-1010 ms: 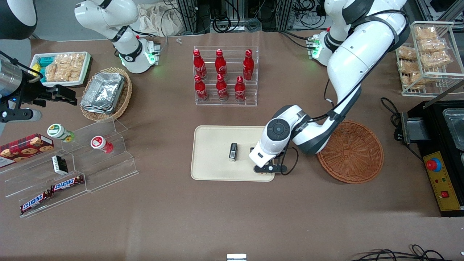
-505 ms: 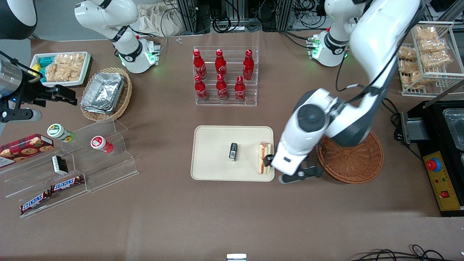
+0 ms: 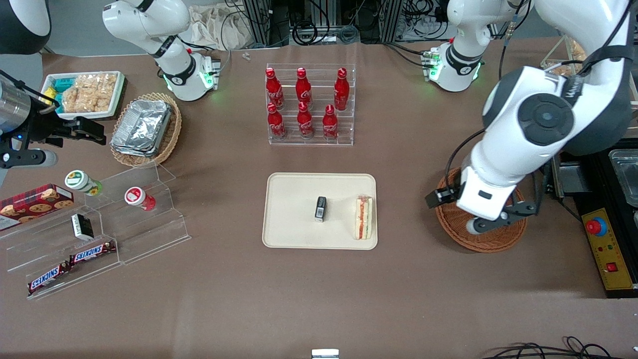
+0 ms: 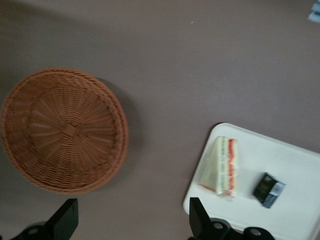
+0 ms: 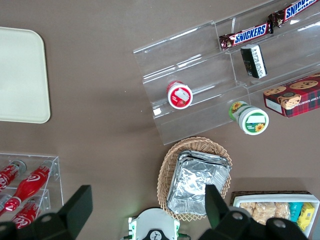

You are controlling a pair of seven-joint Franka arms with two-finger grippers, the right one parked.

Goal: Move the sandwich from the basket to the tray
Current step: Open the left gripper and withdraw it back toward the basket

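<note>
One sandwich (image 3: pixel 364 217) lies on the tray (image 3: pixel 294 234), at the edge nearest the basket (image 3: pixel 498 239), filling layers showing. One small dark packet (image 3: pixel 320 208) sits beside it near the tray's middle. The single reddish-brown basket stands on the counter (image 3: pixel 319 289) toward the working arm's end, apart from the tray, with nothing in it. The gripper (image 4: pixel 127 220) hangs above the basket, fingers (image 4: pixel 65 220) spread apart and holding nothing. Half a second ago it was low beside the sandwich at the tray's edge; it has since lifted and swung over the basket, while sandwich and packet have stayed put. Six red bottles (image 3: pixel 304 102) fill one clear rack (image 3: pixel 349 142) farther from the camera.
</note>
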